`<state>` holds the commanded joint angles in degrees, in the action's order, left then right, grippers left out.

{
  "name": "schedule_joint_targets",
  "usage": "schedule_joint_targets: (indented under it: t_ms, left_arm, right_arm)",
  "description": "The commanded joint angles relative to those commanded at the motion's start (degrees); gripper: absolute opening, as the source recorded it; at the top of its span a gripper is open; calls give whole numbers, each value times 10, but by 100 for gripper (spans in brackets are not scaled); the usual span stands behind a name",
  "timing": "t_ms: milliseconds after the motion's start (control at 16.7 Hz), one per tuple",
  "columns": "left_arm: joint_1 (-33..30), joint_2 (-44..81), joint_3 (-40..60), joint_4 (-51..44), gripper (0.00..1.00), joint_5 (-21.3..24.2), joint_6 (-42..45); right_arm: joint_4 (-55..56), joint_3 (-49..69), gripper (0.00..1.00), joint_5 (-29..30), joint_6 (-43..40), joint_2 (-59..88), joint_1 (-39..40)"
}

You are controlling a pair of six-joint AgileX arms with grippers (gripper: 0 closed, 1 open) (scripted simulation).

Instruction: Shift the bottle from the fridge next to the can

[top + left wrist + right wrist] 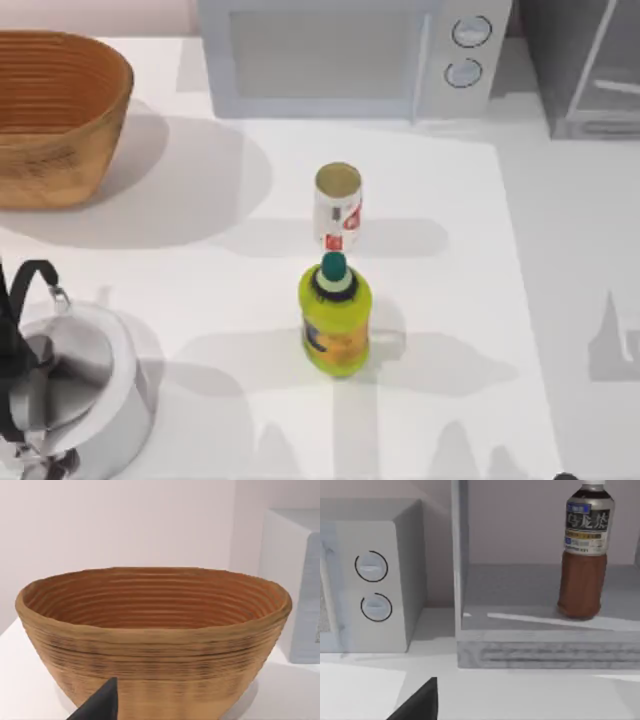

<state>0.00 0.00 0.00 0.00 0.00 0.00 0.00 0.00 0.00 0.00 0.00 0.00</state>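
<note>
The bottle (582,575), slim and reddish-brown with a white cap and a grey-blue label, stands upright inside the fridge (545,652) on its grey floor. In the top view the fridge (580,70) is at the table's far right corner. The can (338,210), white with red markings, stands upright at the table's middle. My right gripper (420,705) shows as a dark tip low in the right wrist view, well short of the fridge and apart from the bottle. My left gripper (100,705) faces the wicker basket (155,645) and holds nothing that I can see.
A stout yellow-green bottle (335,320) with a teal cap stands just in front of the can. A white microwave (350,55) sits at the back, left of the fridge. The basket (55,115) is at the back left and a metal kettle (75,390) at the front left.
</note>
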Motion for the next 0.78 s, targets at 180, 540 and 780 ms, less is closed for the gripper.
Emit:
schedule_joint_targets:
  t_ms: [180, 540, 780]
  left_arm:
    - [0, 0, 0, 0, 100, 0, 0]
    - [0, 0, 0, 0, 100, 0, 0]
    - [0, 0, 0, 0, 100, 0, 0]
  right_arm:
    - [5, 5, 100, -1, 0, 6, -1]
    - [121, 111, 100, -20, 0, 169, -28]
    - [237, 217, 100, -45, 2, 396, -55]
